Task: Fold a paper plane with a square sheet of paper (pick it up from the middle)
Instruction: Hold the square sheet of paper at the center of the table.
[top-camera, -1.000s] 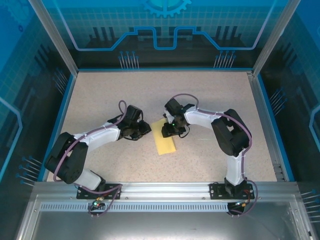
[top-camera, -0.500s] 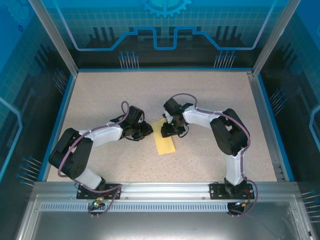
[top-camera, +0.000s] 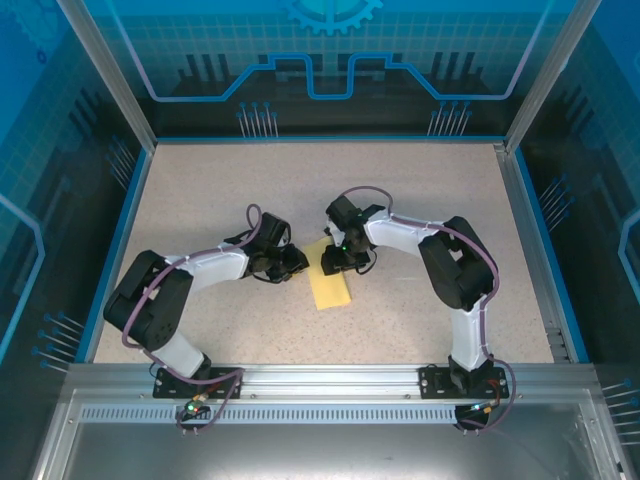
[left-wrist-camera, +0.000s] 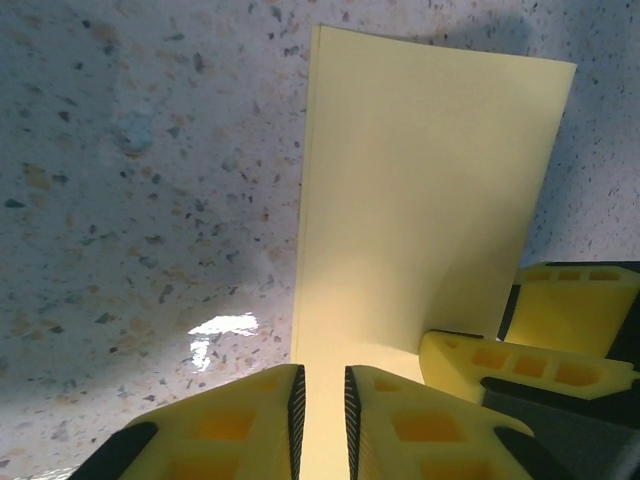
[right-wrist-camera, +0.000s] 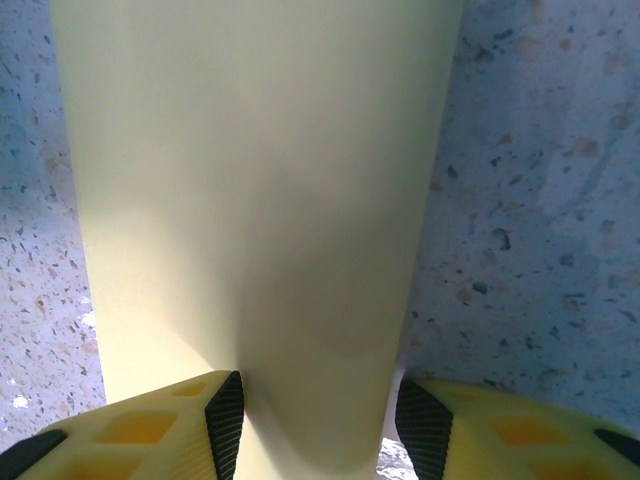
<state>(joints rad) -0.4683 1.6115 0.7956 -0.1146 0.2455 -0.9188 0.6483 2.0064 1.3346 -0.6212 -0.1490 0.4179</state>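
- The bright-yellow, folded rectangular sheet of paper (top-camera: 331, 288) lies flat on the speckled beige table (top-camera: 420, 190), between the two arms.
- Left end effector (left-wrist-camera: 320, 392): fingers a narrow slit apart at the paper's edge; I cannot tell if it grips.
- Right end effector (right-wrist-camera: 318, 410): partly open, pads straddling the paper's width.

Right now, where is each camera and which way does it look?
Top external: up behind the robot, looking down at the table; left arm and right arm show.
Left wrist: on the left arm, looking past left fingers at the yellow paper.
Right wrist: on the right arm, looking past right fingers at it.
All three share the paper.
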